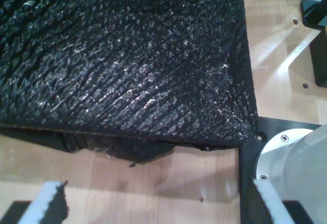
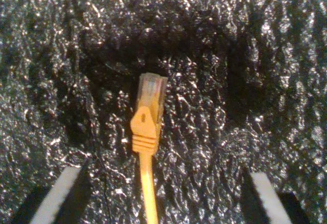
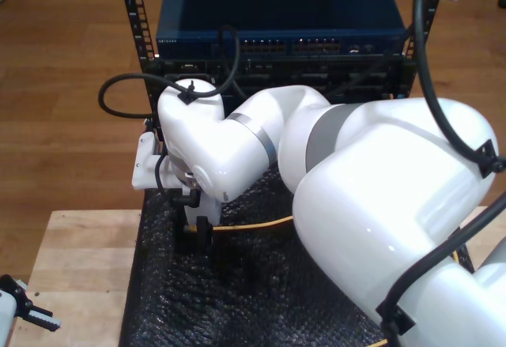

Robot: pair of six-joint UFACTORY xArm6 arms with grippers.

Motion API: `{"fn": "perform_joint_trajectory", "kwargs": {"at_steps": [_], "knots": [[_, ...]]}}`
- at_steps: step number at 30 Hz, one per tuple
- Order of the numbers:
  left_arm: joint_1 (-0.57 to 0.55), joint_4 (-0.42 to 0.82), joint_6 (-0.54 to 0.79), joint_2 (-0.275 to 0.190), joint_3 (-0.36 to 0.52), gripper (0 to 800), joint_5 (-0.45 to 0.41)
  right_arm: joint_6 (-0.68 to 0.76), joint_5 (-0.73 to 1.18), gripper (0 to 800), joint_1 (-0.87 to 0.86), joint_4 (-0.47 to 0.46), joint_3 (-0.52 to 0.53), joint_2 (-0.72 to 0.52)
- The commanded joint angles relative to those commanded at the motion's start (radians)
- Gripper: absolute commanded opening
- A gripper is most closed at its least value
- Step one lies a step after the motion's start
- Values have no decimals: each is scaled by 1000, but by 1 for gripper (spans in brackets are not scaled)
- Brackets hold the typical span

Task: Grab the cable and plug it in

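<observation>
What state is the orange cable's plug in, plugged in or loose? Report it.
Loose. The orange-yellow network cable's clear plastic plug lies flat on the black bubbly foam mat, between the open fingers of my second end effector, in no socket.

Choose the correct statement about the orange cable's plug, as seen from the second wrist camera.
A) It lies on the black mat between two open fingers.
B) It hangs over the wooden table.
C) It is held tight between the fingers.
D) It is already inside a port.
A: the plug lies flat on the black mat, and my second gripper is open, with both fingers apart from it.
</observation>
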Motion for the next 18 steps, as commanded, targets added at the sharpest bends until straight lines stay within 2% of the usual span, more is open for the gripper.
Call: {"fn": "perform_joint_trajectory", "kwargs": {"at_steps": [7,16,18], "knots": [[0,0,0,0,0,800,0,0,0,479,2,-2,2,3],[0,0,0,0,0,800,0,0,0,473,6,0,0,17],[0,0,0,0,0,800,0,0,-2,450,6,0,-2,17]]}}
